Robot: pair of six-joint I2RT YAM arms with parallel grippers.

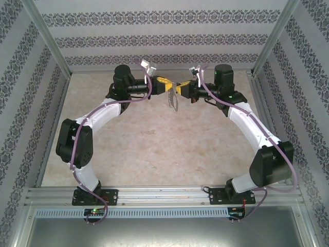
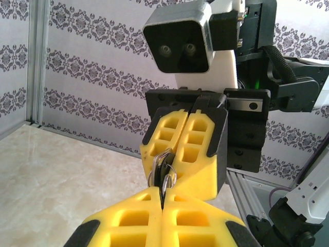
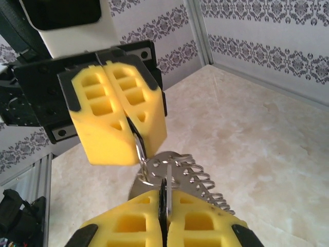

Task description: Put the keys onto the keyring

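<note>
Left gripper (image 3: 131, 146): fingers pressed together, pinching the keyring's metal loop. Only a small dark piece with a thin metal edge pokes out past the right gripper's tips.
Right gripper (image 3: 164, 199): fingers pressed together on what I take to be the key, with the keyring's loop sitting just beyond its fingertips.
Stance: the two grippers meet tip to tip, nearly touching, held up off the table (image 1: 154, 149).
Key position: in the narrow gap between the two sets of tips, directly ahead of the left gripper's tips and up against the keyring's rim.
Key axis: it looks in line with the left gripper's fingers, blade end leading out toward the left gripper. It is too small to be certain.
Keyring axis: the long axis lies across the right gripper's fingertips. One end faces the left gripper, and the chain-like strip (image 3: 208, 186) trails off the other side and hangs below the tips.
Done, by my reading: both pieces are picked up, one per gripper, and brought together.
Unclear: whether the key is already threaded onto the loop or only resting against it.
Left, by my reading: confirm that the key is on the loop, then let go of it.
</note>
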